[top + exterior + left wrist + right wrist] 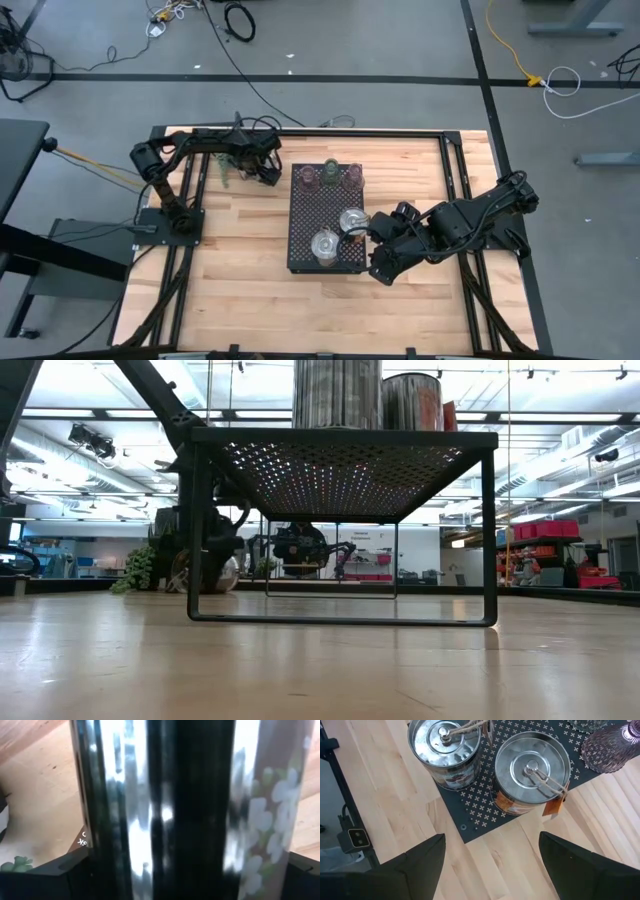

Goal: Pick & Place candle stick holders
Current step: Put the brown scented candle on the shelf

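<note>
Right gripper [374,250] is hovering just off the near right corner of the black perforated tray [300,225], its two fingers spread wide with only bare wood between them. Two silvery holders [445,745] [532,767] are standing lidded on the tray's near end, close together and right in front of those open fingers; one has an orange tag hanging over the tray edge. Along the tray's far edge three small holders are sitting in a row: a pinkish one [310,178], the pale green one [331,168], and another pinkish one [352,178]. Left gripper [268,170] is reaching in low at the far left of the table [240,290], just off the tray's far left corner, with its fingers open around a third silvery holder [165,810] that is filling its wrist view. A leafy potted plant [225,172] is crowding that gripper's outer side. Open wood is lying wide on the near half of the table and on both sides of the tray.
</note>
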